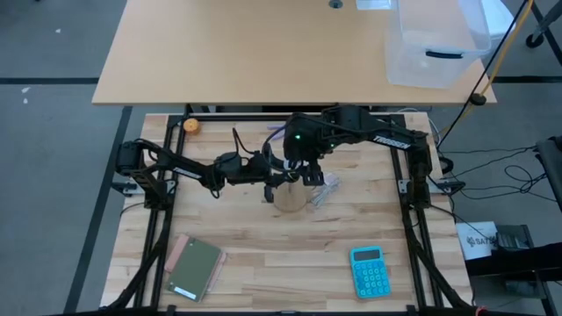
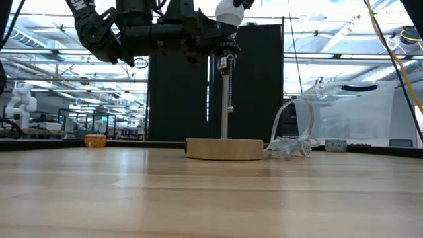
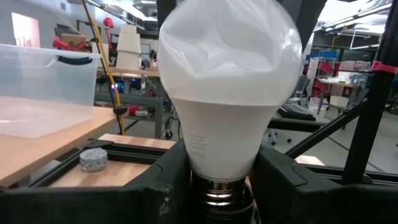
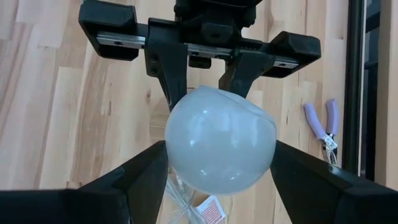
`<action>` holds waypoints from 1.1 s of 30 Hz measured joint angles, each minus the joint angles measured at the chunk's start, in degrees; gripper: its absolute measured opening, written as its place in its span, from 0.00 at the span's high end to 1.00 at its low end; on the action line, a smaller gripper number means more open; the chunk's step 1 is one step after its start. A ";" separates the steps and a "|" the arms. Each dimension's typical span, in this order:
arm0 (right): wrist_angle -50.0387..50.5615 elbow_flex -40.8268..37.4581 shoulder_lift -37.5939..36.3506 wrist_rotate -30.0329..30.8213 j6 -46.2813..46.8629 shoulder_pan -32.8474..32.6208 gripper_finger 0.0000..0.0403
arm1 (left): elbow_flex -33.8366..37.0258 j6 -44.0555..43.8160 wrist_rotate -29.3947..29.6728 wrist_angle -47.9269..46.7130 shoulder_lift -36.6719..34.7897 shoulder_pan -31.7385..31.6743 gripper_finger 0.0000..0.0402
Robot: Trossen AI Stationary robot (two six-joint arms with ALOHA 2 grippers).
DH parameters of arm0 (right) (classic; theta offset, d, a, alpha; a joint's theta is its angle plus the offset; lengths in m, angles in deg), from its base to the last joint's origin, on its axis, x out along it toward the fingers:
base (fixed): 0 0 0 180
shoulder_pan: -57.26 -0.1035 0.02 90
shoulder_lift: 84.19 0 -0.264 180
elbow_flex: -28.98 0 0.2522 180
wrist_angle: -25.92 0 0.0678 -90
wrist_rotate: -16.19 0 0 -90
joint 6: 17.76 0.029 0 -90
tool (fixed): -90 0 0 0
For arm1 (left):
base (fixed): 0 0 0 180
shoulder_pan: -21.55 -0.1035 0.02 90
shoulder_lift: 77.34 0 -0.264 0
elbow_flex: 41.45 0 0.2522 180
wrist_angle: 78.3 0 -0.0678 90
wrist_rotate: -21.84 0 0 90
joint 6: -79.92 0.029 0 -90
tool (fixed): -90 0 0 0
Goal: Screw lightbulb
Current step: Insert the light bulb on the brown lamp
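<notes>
The whitish rounded lightbulb (image 3: 227, 93) is sitting atop the black socket on its wooden disc base (image 2: 224, 149), the left gripper (image 3: 217, 186) clamping the socket, the right gripper (image 4: 217, 180) straddling its dome, tightening seemingly underway.

A blue calculator (image 1: 369, 271) lies near the front right of the light wooden table (image 1: 263, 246), and a green notebook (image 1: 195, 268) lies near the front left. A small orange object (image 1: 190, 125) sits at the back left corner, and purple-handled pliers (image 4: 328, 124) rest on the wood. A clear plastic bin (image 1: 435, 39) stands on a separate table behind.
</notes>
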 joint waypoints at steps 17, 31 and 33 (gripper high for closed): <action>-0.69 0.04 1.27 -1.16 2.51 -0.13 0.36 | -0.07 -0.07 -0.56 -0.38 0.08 0.00 0.56; 3.64 0.02 1.21 -0.82 5.61 -0.28 0.36 | -0.07 -0.03 -0.57 -0.39 0.15 0.00 0.56; 3.66 0.00 1.21 -0.81 5.62 -0.45 0.36 | -0.07 -0.01 -0.59 -0.36 0.15 -0.03 0.56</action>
